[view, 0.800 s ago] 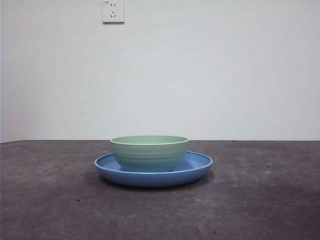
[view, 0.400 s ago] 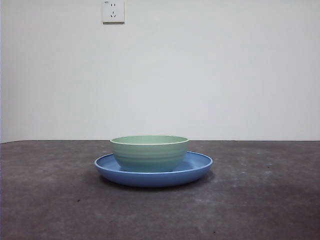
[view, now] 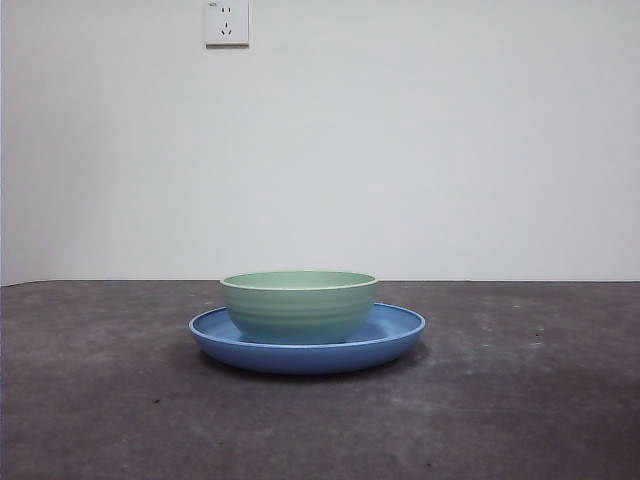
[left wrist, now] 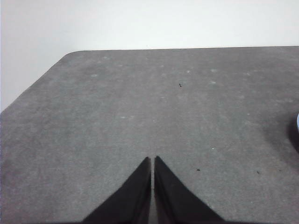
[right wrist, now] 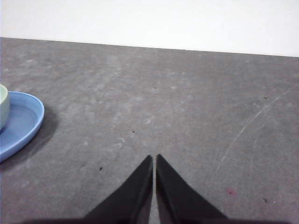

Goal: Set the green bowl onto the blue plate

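The pale green bowl (view: 299, 305) stands upright inside the blue plate (view: 400, 333) at the middle of the dark table. No arm shows in the front view. My right gripper (right wrist: 153, 158) is shut and empty over bare table, apart from the blue plate (right wrist: 21, 122), whose edge and a sliver of the green bowl (right wrist: 3, 105) show at the side of the right wrist view. My left gripper (left wrist: 153, 160) is shut with nothing in it, well away from the dishes; only a blue sliver of the plate (left wrist: 297, 122) shows at the picture's edge.
A white wall rises behind the table, with a power socket (view: 227, 22) high on it. The table's rounded corner (left wrist: 70, 54) and its side edge show in the left wrist view.
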Motion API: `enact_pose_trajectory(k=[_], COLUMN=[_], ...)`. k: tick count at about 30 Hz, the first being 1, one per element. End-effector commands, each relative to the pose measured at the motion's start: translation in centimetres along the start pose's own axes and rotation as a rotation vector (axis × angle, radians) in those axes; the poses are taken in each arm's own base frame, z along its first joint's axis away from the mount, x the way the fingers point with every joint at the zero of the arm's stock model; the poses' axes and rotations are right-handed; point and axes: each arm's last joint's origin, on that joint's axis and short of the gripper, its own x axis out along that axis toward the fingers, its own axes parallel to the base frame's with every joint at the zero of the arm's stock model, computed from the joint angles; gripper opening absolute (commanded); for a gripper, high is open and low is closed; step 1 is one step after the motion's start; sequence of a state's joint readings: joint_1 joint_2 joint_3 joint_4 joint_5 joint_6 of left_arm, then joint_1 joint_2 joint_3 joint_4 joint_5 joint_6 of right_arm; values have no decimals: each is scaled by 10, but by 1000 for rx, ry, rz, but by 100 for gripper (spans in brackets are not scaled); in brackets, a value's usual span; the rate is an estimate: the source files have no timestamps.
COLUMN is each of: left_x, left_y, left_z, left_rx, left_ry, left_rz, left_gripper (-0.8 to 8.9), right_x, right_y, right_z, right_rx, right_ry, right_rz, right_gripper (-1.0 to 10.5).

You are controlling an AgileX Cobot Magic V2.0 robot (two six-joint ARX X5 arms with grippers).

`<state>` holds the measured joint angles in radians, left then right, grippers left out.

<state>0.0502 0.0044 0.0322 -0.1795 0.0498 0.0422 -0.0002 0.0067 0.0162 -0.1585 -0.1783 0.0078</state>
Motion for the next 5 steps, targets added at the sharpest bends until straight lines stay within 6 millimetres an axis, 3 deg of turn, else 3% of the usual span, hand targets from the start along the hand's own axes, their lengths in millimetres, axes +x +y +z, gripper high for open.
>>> enact_pose_trajectory(k=[1,5], left_x=[2,2], left_y=[0,0], left_z=[-7,-7], left_rx=[-4,-4], left_ry=[26,26], left_rz=[3,3], left_gripper=[10,10], right_x=[0,0], right_y=[0,0], right_z=[-1,-1], right_rx=[14,14], right_ry=[0,0], right_rz=[-3,-3], right_gripper=[6,6])
